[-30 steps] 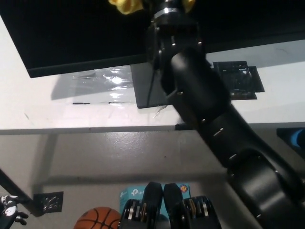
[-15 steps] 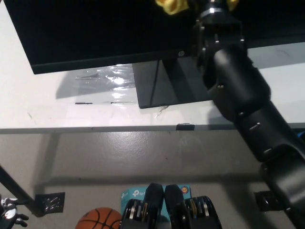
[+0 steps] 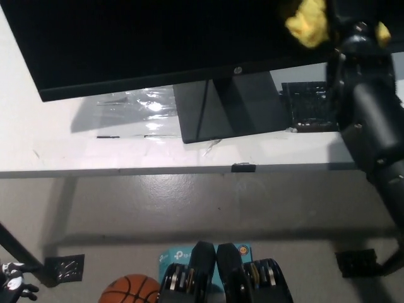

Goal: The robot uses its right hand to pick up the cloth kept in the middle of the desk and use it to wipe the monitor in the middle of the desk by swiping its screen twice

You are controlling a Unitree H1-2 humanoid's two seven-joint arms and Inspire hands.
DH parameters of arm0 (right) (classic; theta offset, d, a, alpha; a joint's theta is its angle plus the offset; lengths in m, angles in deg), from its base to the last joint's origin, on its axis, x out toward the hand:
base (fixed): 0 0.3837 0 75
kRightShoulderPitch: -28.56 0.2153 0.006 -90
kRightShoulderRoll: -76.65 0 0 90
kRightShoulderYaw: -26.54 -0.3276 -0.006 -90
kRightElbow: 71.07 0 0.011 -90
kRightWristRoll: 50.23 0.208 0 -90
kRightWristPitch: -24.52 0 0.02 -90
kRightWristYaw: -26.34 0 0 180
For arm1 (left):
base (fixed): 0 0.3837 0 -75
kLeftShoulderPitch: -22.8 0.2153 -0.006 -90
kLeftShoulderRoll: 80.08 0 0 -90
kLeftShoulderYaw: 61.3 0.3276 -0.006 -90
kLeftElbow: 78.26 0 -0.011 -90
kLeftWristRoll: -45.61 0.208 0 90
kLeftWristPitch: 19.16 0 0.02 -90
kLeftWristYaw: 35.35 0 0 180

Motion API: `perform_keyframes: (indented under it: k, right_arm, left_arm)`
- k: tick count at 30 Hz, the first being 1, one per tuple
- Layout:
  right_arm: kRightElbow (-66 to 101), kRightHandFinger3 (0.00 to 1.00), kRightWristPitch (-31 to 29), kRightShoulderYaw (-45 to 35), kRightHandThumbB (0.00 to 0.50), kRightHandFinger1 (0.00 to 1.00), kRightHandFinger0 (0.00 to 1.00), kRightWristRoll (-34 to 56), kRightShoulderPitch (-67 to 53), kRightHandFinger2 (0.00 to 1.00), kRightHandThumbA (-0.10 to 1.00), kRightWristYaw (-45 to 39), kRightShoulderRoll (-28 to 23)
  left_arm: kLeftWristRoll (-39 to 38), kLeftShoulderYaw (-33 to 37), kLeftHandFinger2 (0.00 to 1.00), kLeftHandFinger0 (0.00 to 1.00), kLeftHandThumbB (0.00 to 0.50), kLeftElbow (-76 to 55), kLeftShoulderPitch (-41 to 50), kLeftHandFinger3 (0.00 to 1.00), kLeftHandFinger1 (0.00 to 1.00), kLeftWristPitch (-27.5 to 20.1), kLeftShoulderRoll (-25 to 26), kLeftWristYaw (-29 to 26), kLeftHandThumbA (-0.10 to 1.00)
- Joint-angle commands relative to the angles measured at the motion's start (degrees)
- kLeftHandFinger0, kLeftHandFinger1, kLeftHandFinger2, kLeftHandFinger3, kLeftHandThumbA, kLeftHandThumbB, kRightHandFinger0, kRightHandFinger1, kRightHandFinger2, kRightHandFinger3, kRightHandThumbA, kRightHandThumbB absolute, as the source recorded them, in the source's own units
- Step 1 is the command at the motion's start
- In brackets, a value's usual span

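The black monitor [image 3: 145,38] fills the top of the head view, its dark screen facing up toward the camera and its stand [image 3: 227,113] on the white desk [image 3: 95,148]. A yellow cloth [image 3: 309,24] is pressed against the screen near its right end, held by my black right hand [image 3: 350,25], which is mostly hidden at the top edge. My black right arm [image 3: 375,126] runs down the right side of the picture. A small part of my white left hand [image 3: 14,281] shows at the bottom left corner, below the desk.
A shiny patch of clear tape [image 3: 136,104] lies on the desk left of the stand. A black square mat [image 3: 312,104] sits right of the stand. Below the desk edge are the grey floor [image 3: 189,202], a basketball [image 3: 129,290] and a teal box [image 3: 183,255].
My right arm has swept from the middle of the screen to its right end, carrying the yellow cloth along the screen. The black mat has come back into view.
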Motion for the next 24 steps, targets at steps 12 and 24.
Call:
perform_keyframes:
  k: [12, 24]
  right_arm:
    - [0.7, 0.41, 0.6, -3.3, 0.204, 0.05, 0.0, 4.1, 0.3, 0.38, -0.05, 2.5, -2.9]
    - [1.8, 0.37, 0.7, -1.6, 0.093, 0.01, 0.0, 1.5, 4.8, 0.2, -0.07, 1.2, 0.7]
  left_arm:
    - [0.4, -0.2, 0.54, 0.35, 0.213, -0.9, 0.3, 0.7, 0.35, -1.6, 0.7, 0.5, -0.1]
    - [0.1, -0.1, 0.52, 0.35, 0.208, -1.1, 0.1, 0.67, 0.34, -1.2, 0.4, 0.5, -0.1]
